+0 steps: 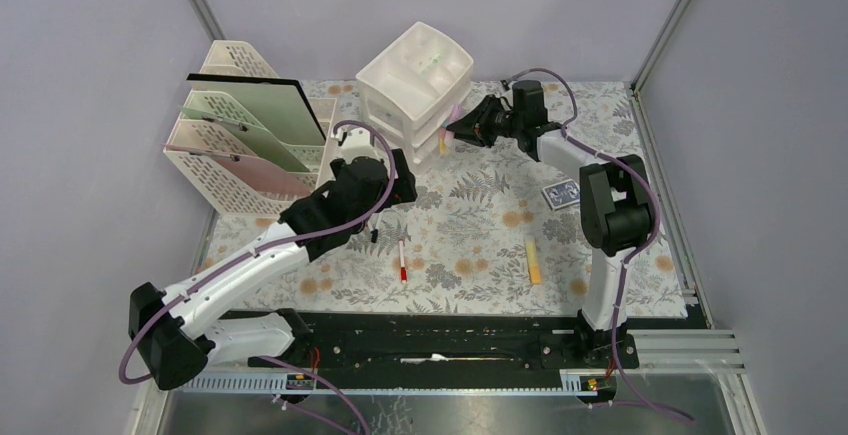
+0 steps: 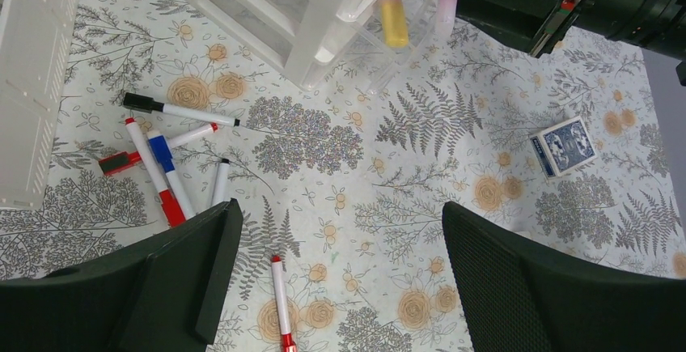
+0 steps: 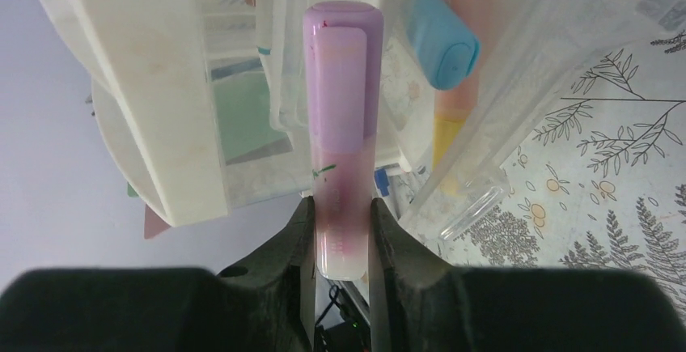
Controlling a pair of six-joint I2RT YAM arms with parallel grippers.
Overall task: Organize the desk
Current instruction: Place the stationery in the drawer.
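Nearest the overhead camera, a black rail (image 1: 420, 340) borders the desk (image 1: 480, 220), whose fern-and-flower cloth fills the metal-framed area. From there the left gripper (image 1: 393, 207) hides whatever lies beneath it. The right gripper (image 1: 463, 125) reaches the white drawer unit (image 1: 415, 75) beside the file rack (image 1: 240, 155). A card deck (image 1: 561, 193), yellow highlighter (image 1: 533, 260) and red-tipped marker (image 1: 402, 258) lie apart on the cloth. In the left wrist view the jaws are spread wide and empty, and a cluster of markers (image 2: 166, 170) shows that is unseen from above. White lettering on the other arm's gripper housing is too small to read. In the right wrist view the fingers (image 3: 295, 239) pinch a pink highlighter (image 3: 344, 150) at the drawer front; its print is illegible.
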